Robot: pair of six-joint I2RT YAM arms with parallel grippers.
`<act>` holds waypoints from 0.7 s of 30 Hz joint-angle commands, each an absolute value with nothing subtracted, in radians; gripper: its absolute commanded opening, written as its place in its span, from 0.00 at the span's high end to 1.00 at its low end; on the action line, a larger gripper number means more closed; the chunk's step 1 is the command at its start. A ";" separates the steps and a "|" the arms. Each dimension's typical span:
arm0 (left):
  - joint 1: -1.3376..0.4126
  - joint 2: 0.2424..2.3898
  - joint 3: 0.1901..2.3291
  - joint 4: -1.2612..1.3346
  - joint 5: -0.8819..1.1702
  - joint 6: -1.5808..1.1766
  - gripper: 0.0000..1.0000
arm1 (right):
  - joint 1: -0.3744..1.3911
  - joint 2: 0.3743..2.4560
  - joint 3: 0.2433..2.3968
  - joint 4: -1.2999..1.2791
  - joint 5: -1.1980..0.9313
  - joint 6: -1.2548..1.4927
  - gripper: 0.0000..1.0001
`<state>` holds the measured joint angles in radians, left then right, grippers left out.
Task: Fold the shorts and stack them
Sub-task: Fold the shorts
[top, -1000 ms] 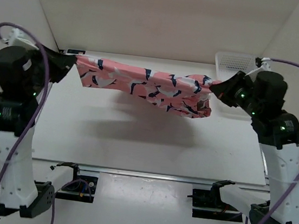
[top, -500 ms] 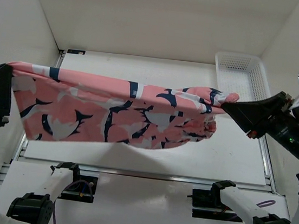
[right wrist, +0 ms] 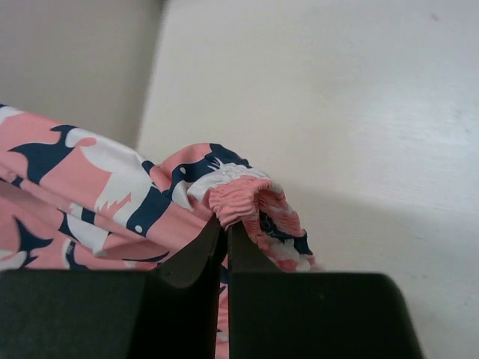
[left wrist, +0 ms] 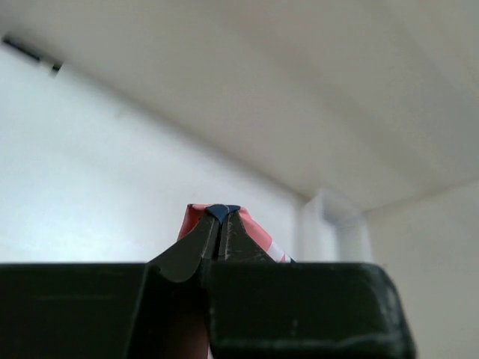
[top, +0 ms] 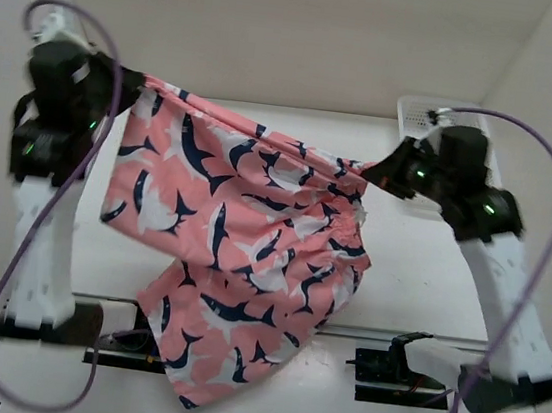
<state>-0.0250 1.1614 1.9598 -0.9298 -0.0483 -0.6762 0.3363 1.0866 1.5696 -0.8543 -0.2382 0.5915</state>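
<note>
The salmon-pink shorts (top: 239, 262) with navy-and-white shark shapes hang in the air between both arms, spread wide, their lower part drooping toward the camera. My left gripper (top: 138, 82) is shut on the upper left corner; in the left wrist view only a small tip of fabric (left wrist: 196, 215) shows above the closed gripper (left wrist: 221, 218). My right gripper (top: 369, 170) is shut on the gathered elastic waist (right wrist: 243, 200) at the upper right; the right wrist view shows the gripper (right wrist: 226, 224) pinching it.
A white mesh basket (top: 424, 109) stands at the back right of the white table (top: 420, 265), partly hidden behind the right arm. White walls enclose the table at the back and both sides.
Both arms have swung the shorts up and toward the camera, then back. The fabric, earlier stretched into a narrow band, now hangs open and much longer, drooping low in the top view.
</note>
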 commanded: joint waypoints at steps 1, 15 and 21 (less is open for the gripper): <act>0.034 1.352 1.876 -0.858 -0.128 -0.641 0.90 | 0.325 1.233 1.473 -0.781 -0.022 0.535 1.00; 0.130 1.971 2.262 -0.856 -0.002 -0.588 0.90 | 0.219 1.983 1.822 -0.606 -0.107 0.615 1.00; 0.120 1.920 2.303 -0.891 0.084 -0.551 0.90 | 0.209 2.004 1.888 -0.606 -0.153 0.624 1.00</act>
<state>0.0822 2.0335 2.2898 -0.9112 0.1215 -0.5980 0.2543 2.0277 1.8561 -0.5755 -0.1955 0.6426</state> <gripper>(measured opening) 0.122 0.014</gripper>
